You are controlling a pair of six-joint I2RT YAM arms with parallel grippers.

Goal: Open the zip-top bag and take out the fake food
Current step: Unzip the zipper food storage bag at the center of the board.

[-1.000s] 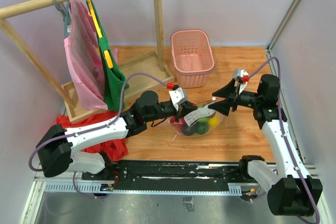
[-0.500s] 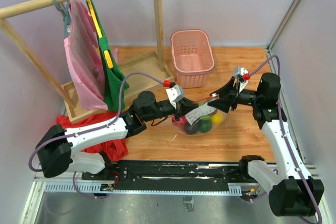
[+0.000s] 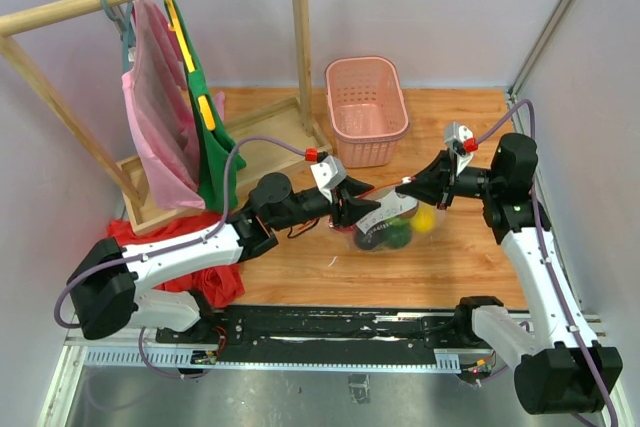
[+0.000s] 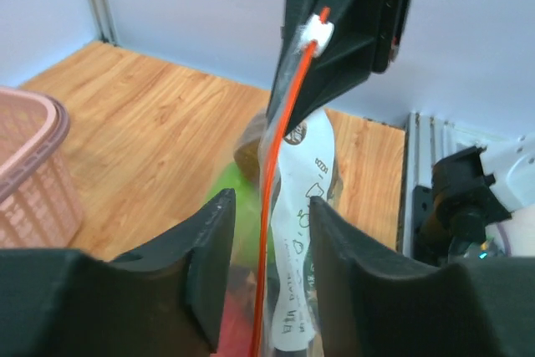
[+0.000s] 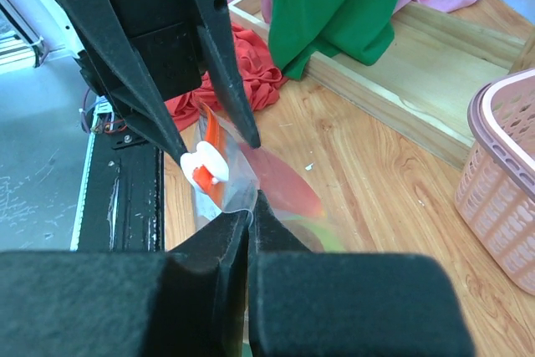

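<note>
- Bag (image 3: pixel 385 219) of fake food (image 3: pixel 425 219) shows at the middle of the top view, below the pink basket (image 3: pixel 366 107). The left fingers (image 3: pixel 357 209) are at its left end and the right fingers (image 3: pixel 418 190) at its upper right.
- Left wrist view: the left fingers are spread at the bottom of the frame, and the orange zip strip (image 4: pixel 269 206) runs up between them. At the top, the right fingers hold the clear bag film beside its white slider (image 4: pixel 317 31).
- Right wrist view: the right fingers are pressed together at bottom centre, pinching the clear bag film beside the slider. A red cloth (image 5: pixel 251 81) lies in the upper middle.
</note>
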